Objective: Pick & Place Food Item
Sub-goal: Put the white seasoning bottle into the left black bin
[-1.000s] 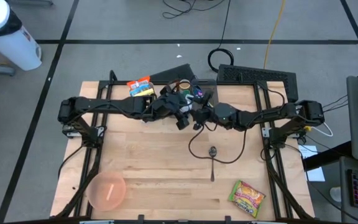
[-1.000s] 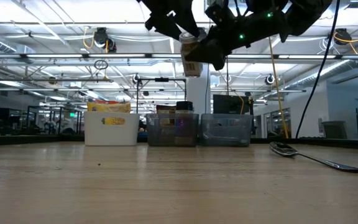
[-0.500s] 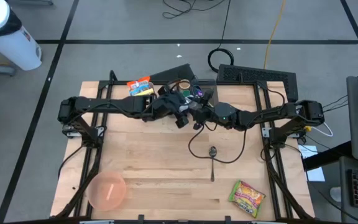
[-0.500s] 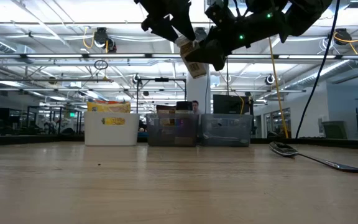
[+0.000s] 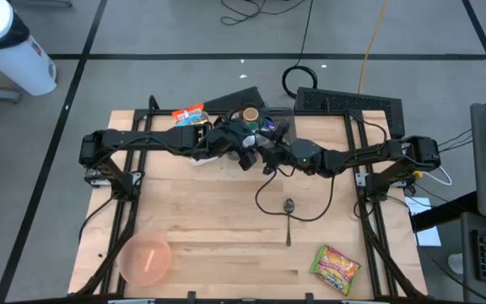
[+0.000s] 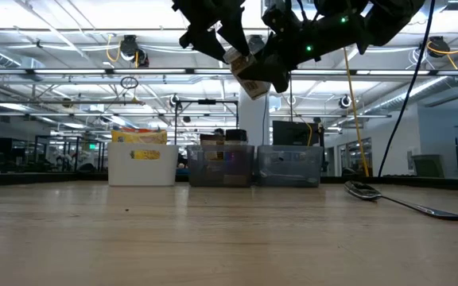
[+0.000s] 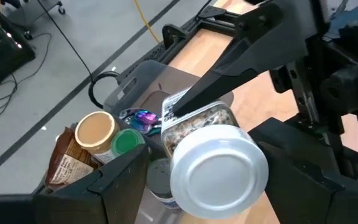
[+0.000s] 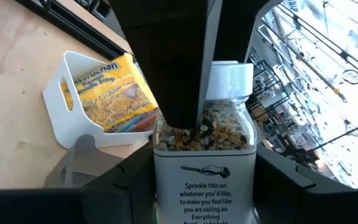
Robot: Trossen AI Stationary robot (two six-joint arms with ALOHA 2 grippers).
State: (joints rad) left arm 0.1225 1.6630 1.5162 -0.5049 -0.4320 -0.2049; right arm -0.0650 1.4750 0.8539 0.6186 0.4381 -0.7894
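Up above the back middle of the tabletop point(image 5: 226, 219), a seasoning jar point(image 8: 205, 158) with a white lid point(image 7: 218, 172) is held in the air between both arms. It's a clear jar with a mixed seed-looking blend inside and a label starting "Sprinkle this on whatever you'd like". In the low view the jar point(image 6: 249, 73) is seen tilted, well clear of the wood.

The right gripper point(image 8: 201, 205) is clamped on the lower labelled part of the jar, fingers point(image 8: 135, 180) pressed to both sides. The left gripper point(image 7: 219, 180) is set around the lid end, with its fingers point(image 7: 120, 180) spread on either side of the lid; whether they actually touch it can't be told. From above, both grippers are seen meeting nose to nose at the rear centre, left gripper point(image 5: 245, 145) just beside right gripper point(image 5: 270, 154).

Behind them, bins at the back edge are filled with food items: a white bin point(image 8: 79, 102) with a yellow noodle soup packet point(image 8: 110, 93), plus a tan-lidded jar point(image 7: 96, 132) and a green lid point(image 7: 127, 142).

Further forward, a spoon point(image 5: 288, 218) is laid on the wood, a pink bowl point(image 5: 146, 258) sits near the front left corner, and a yellow snack packet point(image 5: 335, 268) lies at the front right.
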